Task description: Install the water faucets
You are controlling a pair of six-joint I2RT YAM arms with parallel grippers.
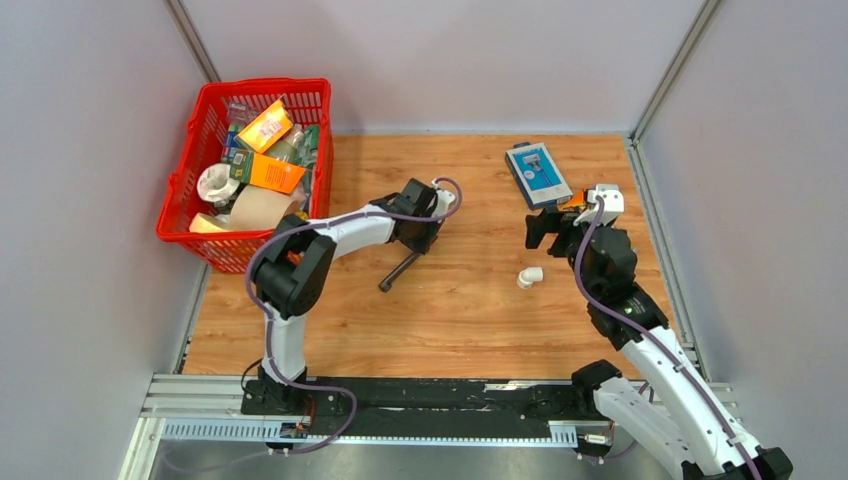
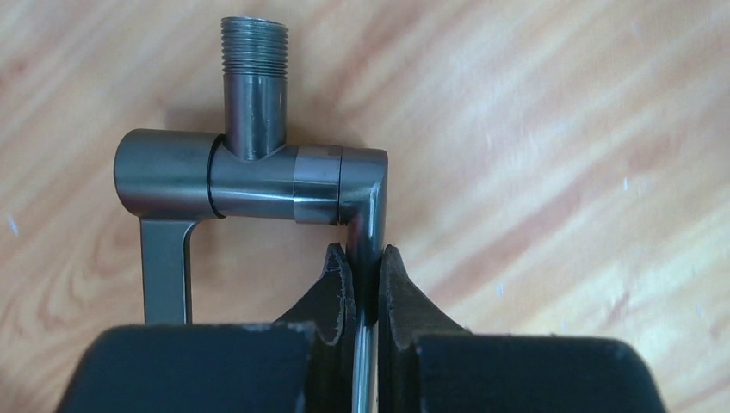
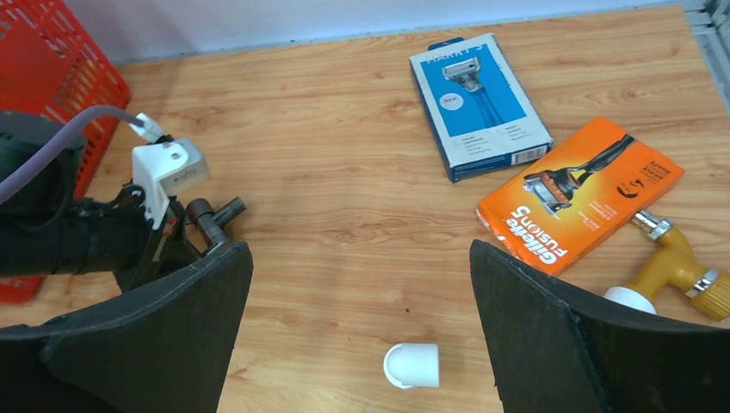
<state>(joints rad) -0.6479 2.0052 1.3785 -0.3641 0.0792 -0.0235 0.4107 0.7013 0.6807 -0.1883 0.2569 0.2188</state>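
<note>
Top external view: the faucet [image 1: 398, 272] lies on the wooden surface [image 1: 450, 330] left of centre. Its long axis slants from lower left up to the right, where it passes under the left jaws. Left wrist view: those jaws are closed on the thin rod, which runs down the frame, and the threaded stub points at the top edge. The white elbow [image 1: 530, 277] lies right of centre, near the right jaws, which are spread wide and hold nothing.

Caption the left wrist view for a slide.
Left gripper shut on the thin rod of a dark grey metal faucet, wooden table behind.
</note>
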